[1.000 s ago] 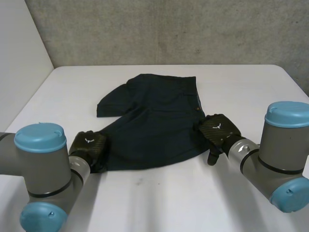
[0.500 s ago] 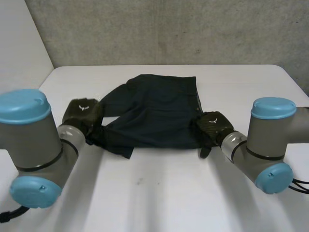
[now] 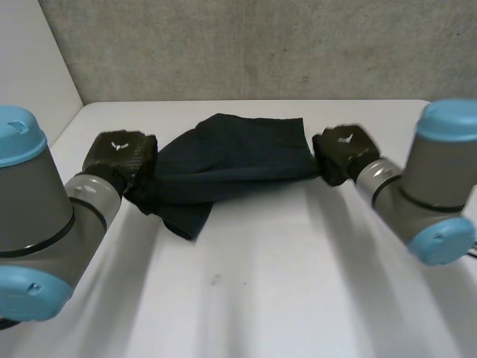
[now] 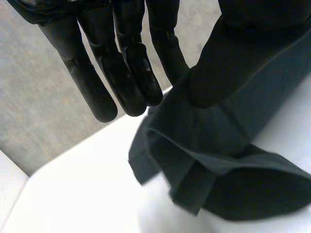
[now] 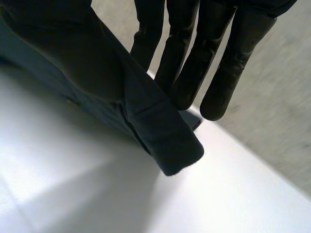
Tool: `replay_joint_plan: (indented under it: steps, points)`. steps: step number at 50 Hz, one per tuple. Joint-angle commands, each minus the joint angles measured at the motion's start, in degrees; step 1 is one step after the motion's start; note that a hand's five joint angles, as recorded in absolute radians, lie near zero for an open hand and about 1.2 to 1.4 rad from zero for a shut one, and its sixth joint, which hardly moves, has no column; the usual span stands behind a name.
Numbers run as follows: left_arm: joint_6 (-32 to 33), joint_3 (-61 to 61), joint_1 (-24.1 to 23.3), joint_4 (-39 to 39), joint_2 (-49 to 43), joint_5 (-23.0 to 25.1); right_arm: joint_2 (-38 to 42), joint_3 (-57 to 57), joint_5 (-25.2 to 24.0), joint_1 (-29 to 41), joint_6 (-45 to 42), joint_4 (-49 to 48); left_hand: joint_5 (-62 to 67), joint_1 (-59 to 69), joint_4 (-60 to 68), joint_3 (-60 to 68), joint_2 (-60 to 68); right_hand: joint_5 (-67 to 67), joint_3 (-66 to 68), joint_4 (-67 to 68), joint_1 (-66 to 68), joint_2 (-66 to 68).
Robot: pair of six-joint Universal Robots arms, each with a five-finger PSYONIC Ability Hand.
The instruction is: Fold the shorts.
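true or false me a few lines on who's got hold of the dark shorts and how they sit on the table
1. Both the left hand and the right hand have hold of the dark navy cloth shorts. True.
2. The shorts lie flat and fully spread on the white table. False: their far part lies on the table and the near edge is held up between the two hands, with one leg end drooping near the left hand.
3. The left hand is at the shorts' left side and the right hand at their right side. True.
4. The right hand is open and clear of the cloth. False: it pinches the cloth between its thumb and straight fingers.
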Motion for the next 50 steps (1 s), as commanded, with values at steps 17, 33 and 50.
replay_joint_plan:
  steps: [17,33,50]
  points:
    - [6.63,-15.97,-0.59,-25.44,19.07,11.13,-30.02,23.39,3.18,-2.42,-36.11,37.15,14.89,15.76,11.20,12.04,11.39,14.79,12.15,11.95,24.48,12.55]
    - [12.61,-6.41,-0.15,-8.83,-2.70,9.47,-15.26,19.98,4.32,-2.59,-36.21,28.02,14.89,15.76,11.20,12.04,11.39,14.79,12.15,11.95,24.48,12.55]
    - [13.67,28.02,-0.76,-7.87,-23.88,4.72,-4.81,0.03,7.14,-2.68,-30.58,19.95,14.89,15.76,11.20,12.04,11.39,14.79,12.15,11.95,24.48,12.55]
